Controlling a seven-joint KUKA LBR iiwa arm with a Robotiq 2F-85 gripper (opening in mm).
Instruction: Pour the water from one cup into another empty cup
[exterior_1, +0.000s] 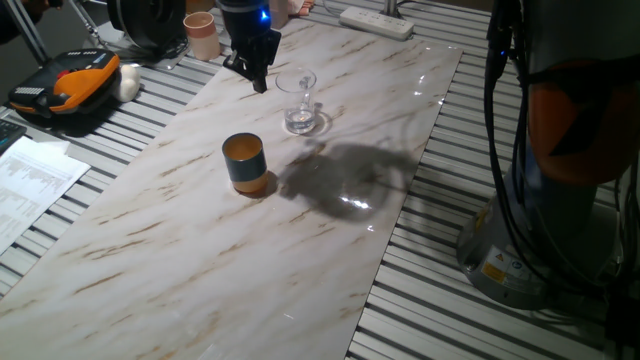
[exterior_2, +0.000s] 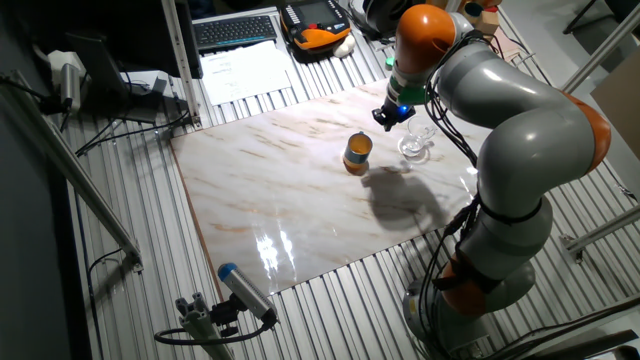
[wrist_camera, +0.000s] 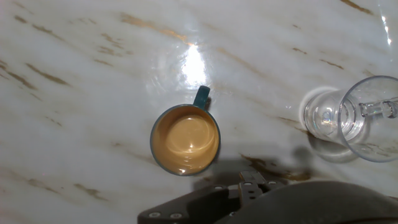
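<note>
The clear glass cup (exterior_1: 298, 100) stands upright on the marble board, also seen in the other fixed view (exterior_2: 415, 148) and at the right edge of the hand view (wrist_camera: 351, 118). Any water in it is too faint to make out. The teal cup with orange inside (exterior_1: 244, 162) stands in front and to the left of the glass, also in the other fixed view (exterior_2: 357, 152). The hand view looks straight down into it (wrist_camera: 185, 139), and its inside shines. My gripper (exterior_1: 250, 75) hangs above the board just left of the glass, shut and empty, touching neither cup.
A pinkish-beige cup (exterior_1: 201, 35) stands off the board at the back left. A white power strip (exterior_1: 377, 20) lies at the back. A black and orange device (exterior_1: 65, 85) and papers (exterior_1: 25, 180) lie at the left. The arm's base (exterior_1: 560, 200) stands at the right.
</note>
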